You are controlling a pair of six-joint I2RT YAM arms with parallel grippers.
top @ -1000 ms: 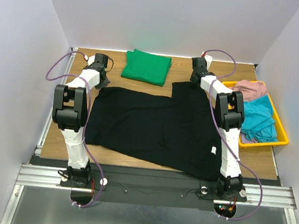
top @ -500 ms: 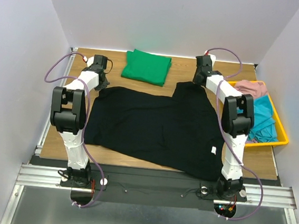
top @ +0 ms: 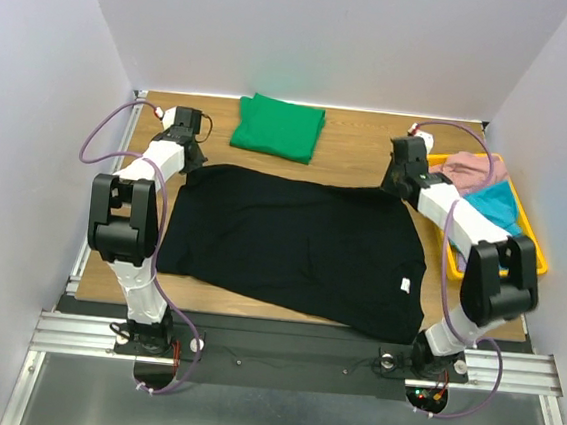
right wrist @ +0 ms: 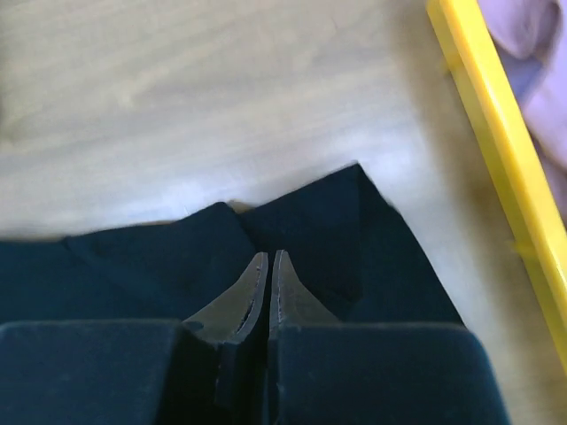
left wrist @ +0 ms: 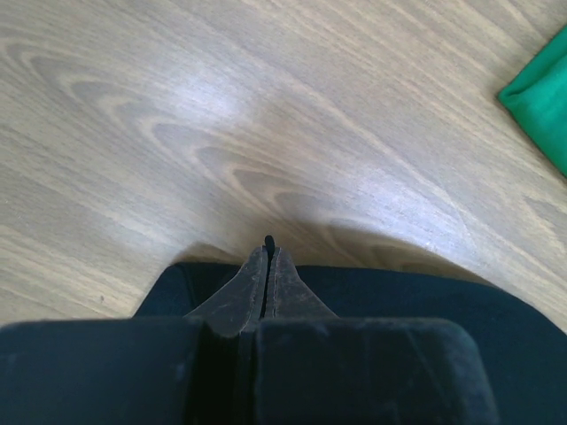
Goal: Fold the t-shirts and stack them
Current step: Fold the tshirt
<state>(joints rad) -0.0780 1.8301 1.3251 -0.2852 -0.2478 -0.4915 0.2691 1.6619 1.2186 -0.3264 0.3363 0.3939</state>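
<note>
The black t-shirt [top: 291,243] lies spread flat across the wooden table, with a small white tag [top: 406,284] near its right edge. My left gripper [top: 194,168] is shut on the shirt's far left corner; in the left wrist view a thin black edge pokes out at the gripper's tips [left wrist: 268,251] over the cloth [left wrist: 425,297]. My right gripper [top: 392,189] is shut on the far right corner, and the right wrist view shows its tips [right wrist: 268,257] closed over black cloth [right wrist: 133,257]. The green t-shirt [top: 278,127] lies folded at the back of the table, its corner [left wrist: 542,97] also in the left wrist view.
A yellow tray [top: 535,259] holding pink and teal clothes stands at the right edge of the table, close to my right arm; its rim [right wrist: 496,142] runs down the right wrist view. Grey walls close in the table on three sides.
My right gripper closed and moved right and toward the near side, drawing the black shirt's raised far right part out flat. The left gripper stayed shut on its corner, shifting slightly.
</note>
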